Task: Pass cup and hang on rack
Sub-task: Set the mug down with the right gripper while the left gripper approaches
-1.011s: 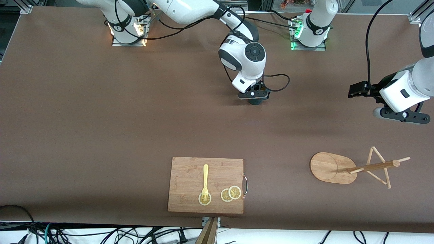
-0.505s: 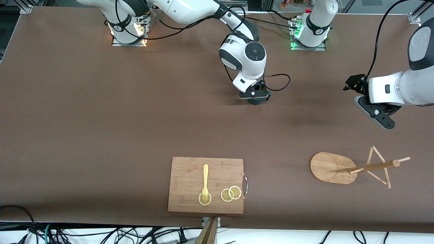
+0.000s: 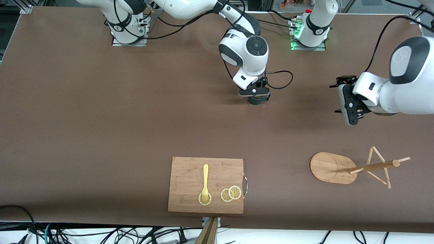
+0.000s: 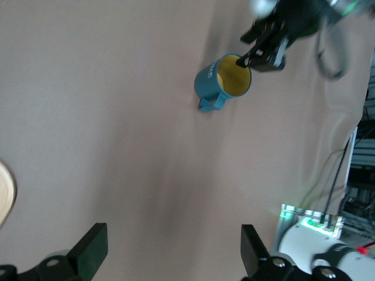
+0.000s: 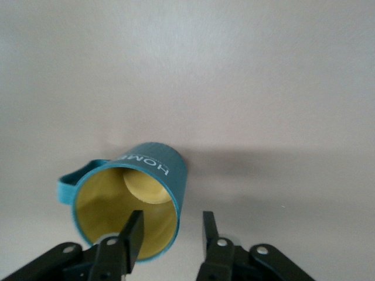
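The cup (image 5: 132,202) stood on the table (image 3: 101,118) mid-way between the arms, the right end effector (image 5: 170,234) straddling its rim with fingers parted (no longer pinching). It should lift straight clear. The left end effector (image 3: 347,103) hovered wide open toward the rack (image 3: 352,167).

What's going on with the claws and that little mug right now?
Right claw open, straddling the cup wall, cup standing on table. Left claw open, waiting in the air. Rack bare, nothing in the way.
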Tool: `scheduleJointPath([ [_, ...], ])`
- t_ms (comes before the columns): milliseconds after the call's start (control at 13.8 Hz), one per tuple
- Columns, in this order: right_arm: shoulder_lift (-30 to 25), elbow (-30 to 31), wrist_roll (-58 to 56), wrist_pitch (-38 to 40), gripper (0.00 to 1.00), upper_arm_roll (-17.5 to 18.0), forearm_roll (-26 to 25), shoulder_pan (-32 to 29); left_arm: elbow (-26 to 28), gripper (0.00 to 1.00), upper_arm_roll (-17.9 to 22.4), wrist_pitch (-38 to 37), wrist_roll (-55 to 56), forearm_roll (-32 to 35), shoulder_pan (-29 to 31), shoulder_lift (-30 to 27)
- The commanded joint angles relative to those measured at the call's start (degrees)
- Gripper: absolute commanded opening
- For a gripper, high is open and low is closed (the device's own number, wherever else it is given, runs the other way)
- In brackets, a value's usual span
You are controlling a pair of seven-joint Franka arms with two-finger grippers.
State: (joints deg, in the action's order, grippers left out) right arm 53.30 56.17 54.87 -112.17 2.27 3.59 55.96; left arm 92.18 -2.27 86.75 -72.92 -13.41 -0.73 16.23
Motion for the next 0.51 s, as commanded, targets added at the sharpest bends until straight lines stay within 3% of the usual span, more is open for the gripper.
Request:
scheduleJointPath([
  [0, -6.61, 0.79, -0.55, 5.8, 1.0, 0.2, 2.56, -3.65, 8.87, 1.0, 0.07, 8.23, -12.64, -5.55, 0.38, -2.16],
  [217, -12.15, 0.87, -8.44, 13.0, 1.0, 0.02, 2.83, -9.8, 18.27, 1.0, 0.07, 18.34, -22.86, -15.84, 0.64, -2.95],
  [433, -17.51, 1.58, -9.34, 16.62, 1.0, -0.33, 2.92, -18.4, 23.99, 1.0, -1.68, 23.71, -27.87, -21.99, 0.64, -3.04],
])
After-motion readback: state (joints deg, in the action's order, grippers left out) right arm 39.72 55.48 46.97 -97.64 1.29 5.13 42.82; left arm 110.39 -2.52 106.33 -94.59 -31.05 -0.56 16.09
